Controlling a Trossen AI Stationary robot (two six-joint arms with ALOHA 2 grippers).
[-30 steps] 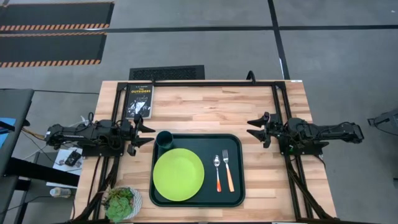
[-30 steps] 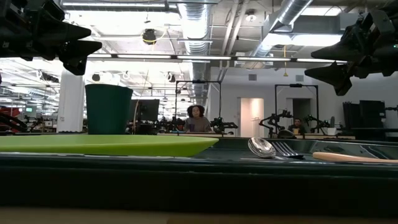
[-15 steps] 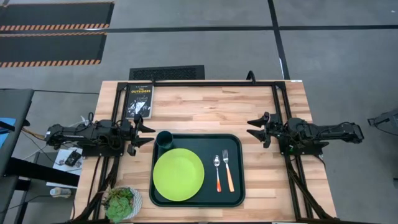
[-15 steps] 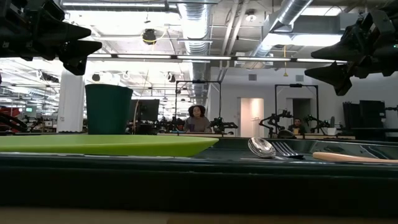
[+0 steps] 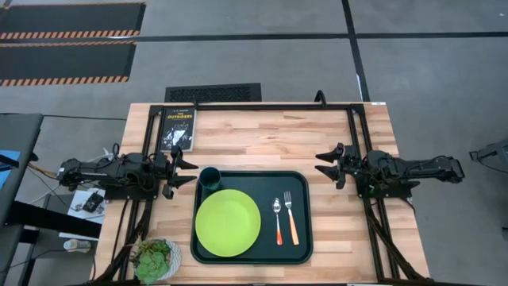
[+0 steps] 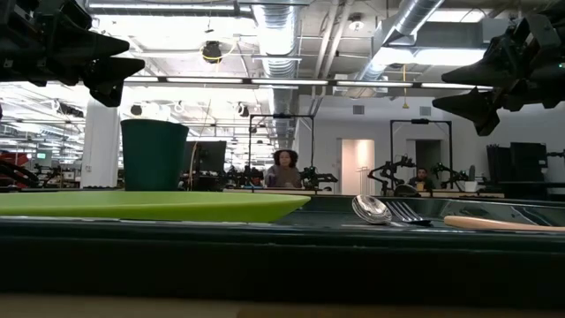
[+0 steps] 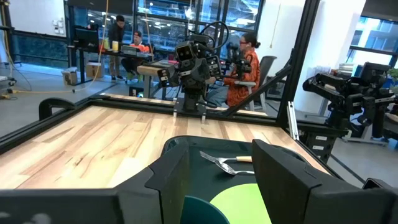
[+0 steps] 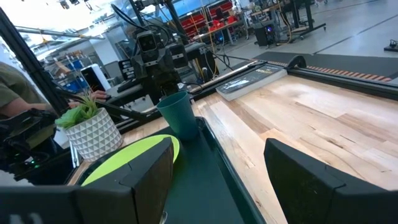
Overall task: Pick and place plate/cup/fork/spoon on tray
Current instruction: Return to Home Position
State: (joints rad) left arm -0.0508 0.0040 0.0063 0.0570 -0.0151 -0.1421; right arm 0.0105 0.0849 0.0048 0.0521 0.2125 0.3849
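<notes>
At the table's (image 5: pixel 262 139) near left corner, a potted green plant (image 5: pixel 155 259) in a white patterned pot was seen, just outside the dark green tray (image 5: pixel 303 191). The tray was laid lengthwise along the near half of the wooden top. On its left half the lime-green plate (image 5: pixel 228 223) was set flat. To the plate's right, well apart from it, the spoon (image 5: pixel 278 220) and the fork (image 5: pixel 290 216) were placed side by side, handles toward the near edge, the spoon on the left. In the tray's far left corner the dark teal cup (image 5: pixel 209 178) was stood upright; it appeared to touch the plate's far rim, though this could not be settled from above.

The left gripper (image 5: pixel 195 171) was held just beside the tray's far left corner, fingers spread and nothing between them. The right gripper (image 5: pixel 317 162) was held off the tray's far right corner, likewise spread and empty. Both were raised clear of the table in the low view.

Farther back, a black book (image 5: pixel 177 129) was laid at the far left. Beyond the table, a seated person (image 6: pixel 285 168) was visible in the room
</notes>
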